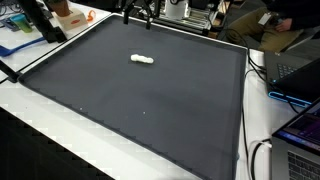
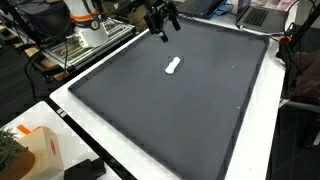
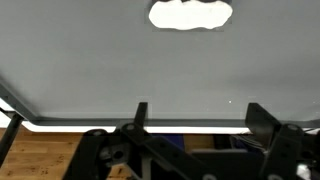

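A small white lumpy object [image 1: 142, 60] lies on the dark grey mat [image 1: 140, 110], in its far half; it also shows in an exterior view [image 2: 173, 66] and at the top of the wrist view [image 3: 190, 14]. My gripper [image 1: 139, 14] hangs over the mat's far edge, well apart from the white object; it also shows in an exterior view [image 2: 162, 20]. In the wrist view its two black fingers [image 3: 198, 115] stand wide apart with nothing between them. It is open and empty.
The mat lies on a white table [image 2: 120, 150]. An orange-and-white box [image 2: 35, 150] and a plant stand at one corner. Laptops [image 1: 300, 110] and cables lie beside the mat. A metal rack [image 2: 75, 45] and clutter stand behind the gripper.
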Available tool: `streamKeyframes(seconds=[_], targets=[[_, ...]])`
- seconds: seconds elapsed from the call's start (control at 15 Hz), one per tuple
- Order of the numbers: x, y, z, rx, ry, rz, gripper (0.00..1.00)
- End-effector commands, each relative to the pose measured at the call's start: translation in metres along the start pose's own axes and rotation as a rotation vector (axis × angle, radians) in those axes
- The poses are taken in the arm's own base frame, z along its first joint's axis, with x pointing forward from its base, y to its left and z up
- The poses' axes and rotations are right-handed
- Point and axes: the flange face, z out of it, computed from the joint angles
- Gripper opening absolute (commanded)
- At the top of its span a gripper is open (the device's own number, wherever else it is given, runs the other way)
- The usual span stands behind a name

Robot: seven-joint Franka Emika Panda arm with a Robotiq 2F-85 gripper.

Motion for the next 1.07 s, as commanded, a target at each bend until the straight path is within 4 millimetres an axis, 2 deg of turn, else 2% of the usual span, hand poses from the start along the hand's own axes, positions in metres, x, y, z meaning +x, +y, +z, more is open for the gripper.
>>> streamKeyframes(seconds=[0.0, 0.27, 0.47, 0.73, 1.0], targets=[[-0.008, -0.005, 0.005, 0.01, -0.027, 0.008, 1.0], [-0.011, -0.013, 0.009, 0.019, -0.039, 0.009, 1.0], [-0.012, -0.01, 0.012, 0.017, -0.049, 0.028, 1.0], [-0.011, 0.001, 0.026, 0.005, -0.091, 0.071, 1.0], [-0.003, 0.001, 0.039, 0.009, -0.122, 0.09, 1.0]])
